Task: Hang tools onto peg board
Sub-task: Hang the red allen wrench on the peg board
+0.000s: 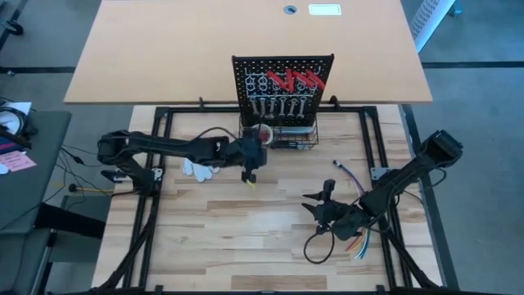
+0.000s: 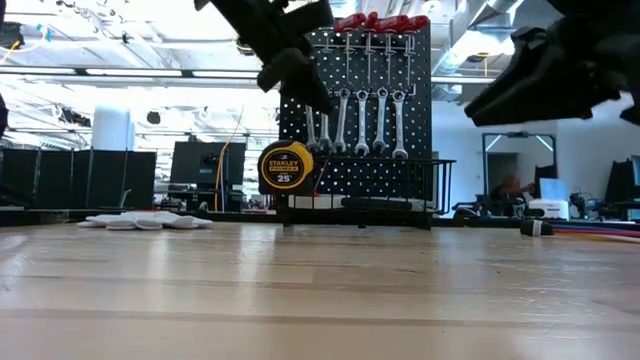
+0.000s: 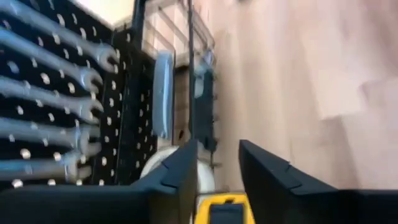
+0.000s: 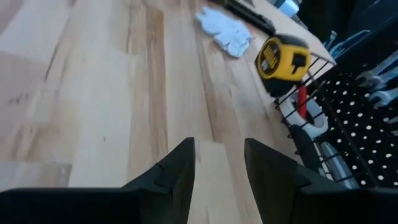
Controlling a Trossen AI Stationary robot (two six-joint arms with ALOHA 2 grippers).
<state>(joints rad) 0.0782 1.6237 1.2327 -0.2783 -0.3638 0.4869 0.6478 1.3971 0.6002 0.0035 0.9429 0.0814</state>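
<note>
The black peg board stands upright at the table's far middle. Red-handled tools hang along its top row and silver wrenches below them, and a black wire basket sits at its base. A yellow tape measure shows at the basket's left end, clear of the table top. I cannot tell what bears it. My left gripper is open just above it, in front of the board. My right gripper hovers open and empty over the table's near right. My left gripper's open fingers stand on either side of the tape measure's yellow top, coming slanting down toward it. In the low view a gap shows between fingertips and case, so they do not touch it.
A white glove lies left of the basket. A white tape roll sits at the basket's left end. A bundle of coloured wires and a black cable loop lie near the right arm. Bare wood stretches across the near middle.
</note>
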